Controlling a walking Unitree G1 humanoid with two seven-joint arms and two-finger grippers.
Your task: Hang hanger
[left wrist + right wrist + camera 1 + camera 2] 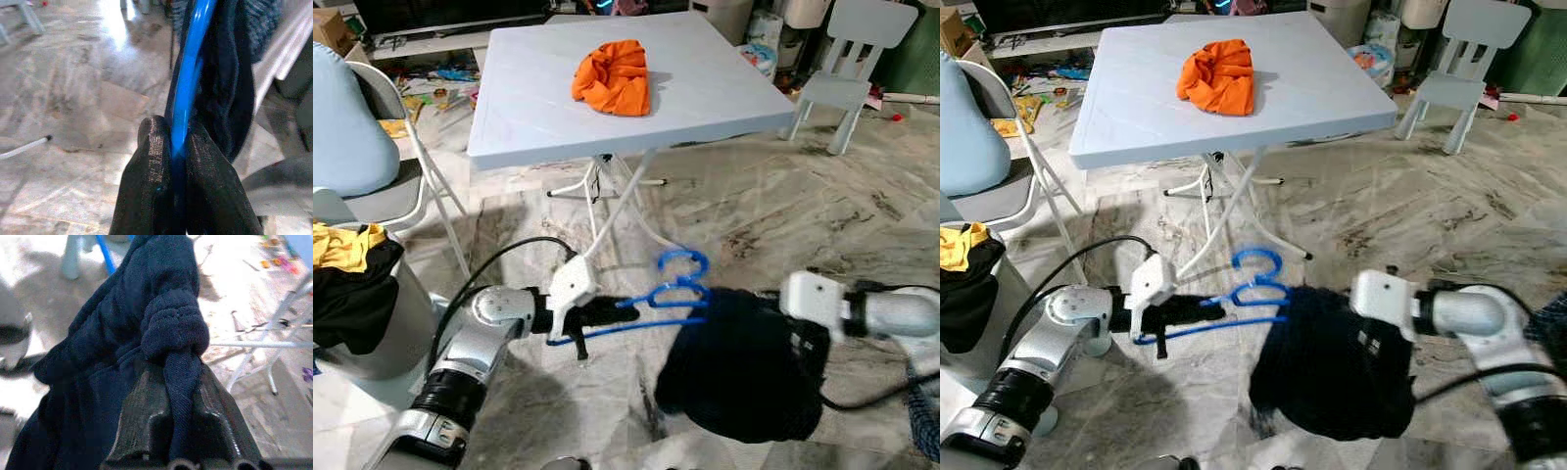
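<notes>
Held low-centre of frame: my left gripper (592, 318) clamped on blue hanger (677, 284), my right gripper (183, 431) pinching dark garment (739, 367); risk: opposing pulls could drag the garment off the hanger onto the floor (783, 196).

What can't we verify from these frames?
- Blue hanger: its right end is hidden under the dark garment in both eye views.
- Right fingertips: the garment covers them in the eye views.
- Where the hanger should hang: no rail or hook can be made out.
</notes>
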